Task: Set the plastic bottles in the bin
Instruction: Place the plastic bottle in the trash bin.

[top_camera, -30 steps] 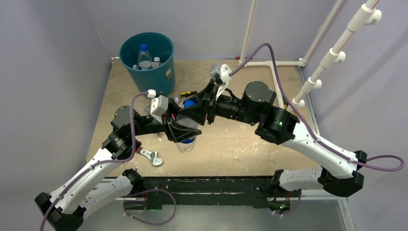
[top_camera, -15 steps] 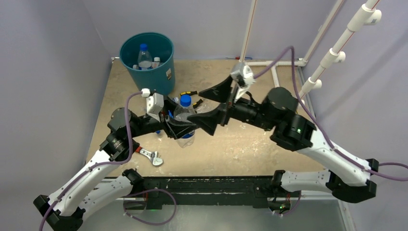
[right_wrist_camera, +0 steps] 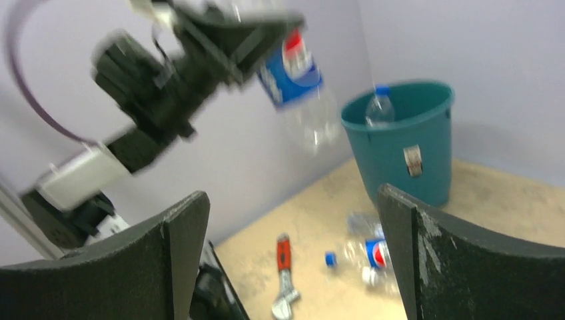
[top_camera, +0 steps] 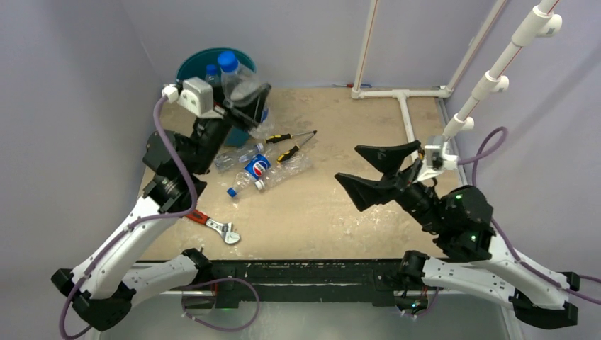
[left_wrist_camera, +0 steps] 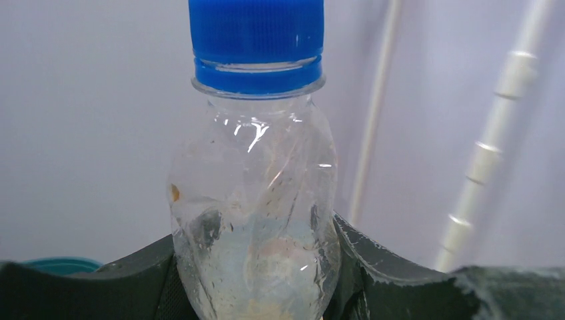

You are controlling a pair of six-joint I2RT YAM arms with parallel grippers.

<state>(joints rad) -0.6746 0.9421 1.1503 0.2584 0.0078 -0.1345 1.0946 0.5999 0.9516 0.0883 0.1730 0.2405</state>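
Left gripper (top_camera: 248,96) clamps a blue-capped bottle (top_camera: 237,76) near the bin (top_camera: 191,62); right gripper (top_camera: 349,164) gapes.

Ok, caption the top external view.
Left gripper holds a blue-capped bottle near the teal bin; right gripper hangs open; more bottles lie on the table.

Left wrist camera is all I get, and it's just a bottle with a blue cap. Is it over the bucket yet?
Observer: The bottle is held high by the bucket, overlapping its rim from above; I can't tell if it's straight over it.
Operator: Are any bottles inside already?
Observer: Yes, one blue-capped bottle stands inside.
Operator: More to pick up?
Observer: Several lie near the screwdrivers, including a Pepsi bottle.
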